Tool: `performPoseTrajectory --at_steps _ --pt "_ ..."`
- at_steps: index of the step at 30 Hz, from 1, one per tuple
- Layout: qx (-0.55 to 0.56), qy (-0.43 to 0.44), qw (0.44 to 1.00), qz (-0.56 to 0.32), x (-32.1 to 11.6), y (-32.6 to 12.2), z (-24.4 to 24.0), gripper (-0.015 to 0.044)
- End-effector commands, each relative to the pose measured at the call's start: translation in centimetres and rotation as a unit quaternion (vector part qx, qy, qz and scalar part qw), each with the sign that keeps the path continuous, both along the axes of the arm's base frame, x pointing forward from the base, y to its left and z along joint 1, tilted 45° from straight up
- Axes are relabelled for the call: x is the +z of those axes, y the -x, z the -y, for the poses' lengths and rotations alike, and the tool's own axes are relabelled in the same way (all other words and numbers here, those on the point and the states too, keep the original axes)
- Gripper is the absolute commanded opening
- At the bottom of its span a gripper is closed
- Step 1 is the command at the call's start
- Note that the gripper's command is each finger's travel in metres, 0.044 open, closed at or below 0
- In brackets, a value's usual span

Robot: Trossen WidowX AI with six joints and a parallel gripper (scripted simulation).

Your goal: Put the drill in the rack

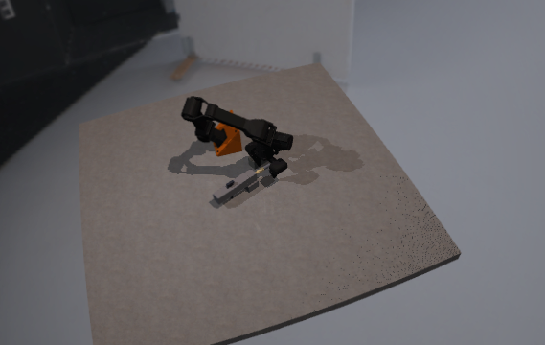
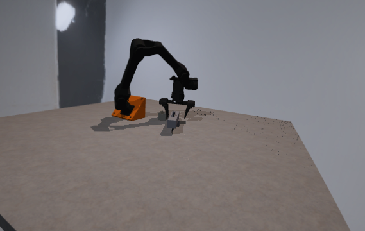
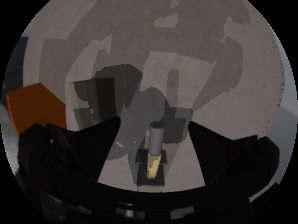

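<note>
A long grey housing (image 1: 234, 190) (image 2: 172, 124) stands just above the table. A small dark key (image 1: 230, 183) (image 2: 173, 113) sticks up from its top. The drill (image 3: 156, 139) looks like a grey cylinder at the housing's far end, with a yellow part (image 1: 260, 171) (image 3: 153, 166) beside it. My gripper (image 1: 266, 169) (image 2: 176, 118) (image 3: 154, 123) is open wide and points down, one finger on each side of the drill, holding nothing. A small grey-green block (image 2: 161, 116) (image 3: 105, 102), seemingly the rack, stands left of the fingers; the arm mostly hides it in the top view.
The arm's orange base mount (image 1: 230, 143) (image 2: 139, 108) (image 3: 36, 106) stands at the left, behind the housing. A small block (image 1: 252, 186) sits at the housing's side. The brown table (image 1: 167, 259) (image 2: 105, 173) has its far edge behind the arm.
</note>
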State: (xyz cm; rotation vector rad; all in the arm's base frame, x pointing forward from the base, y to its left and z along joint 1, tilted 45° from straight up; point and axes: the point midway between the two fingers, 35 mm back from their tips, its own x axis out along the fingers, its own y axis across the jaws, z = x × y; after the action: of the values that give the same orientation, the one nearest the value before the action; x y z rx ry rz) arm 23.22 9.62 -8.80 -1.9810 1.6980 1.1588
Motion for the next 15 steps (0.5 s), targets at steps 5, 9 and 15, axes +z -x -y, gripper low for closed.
performPoseTrajectory --at_steps 5,9,15 --pt "0.003 0.002 1.0 -0.001 0.19 -0.22 0.38 0.044" --pt "0.003 0.002 1.0 -0.001 0.25 -0.29 0.5 0.044" --pt "0.003 0.002 1.0 -0.001 0.33 -0.39 0.69 0.044"
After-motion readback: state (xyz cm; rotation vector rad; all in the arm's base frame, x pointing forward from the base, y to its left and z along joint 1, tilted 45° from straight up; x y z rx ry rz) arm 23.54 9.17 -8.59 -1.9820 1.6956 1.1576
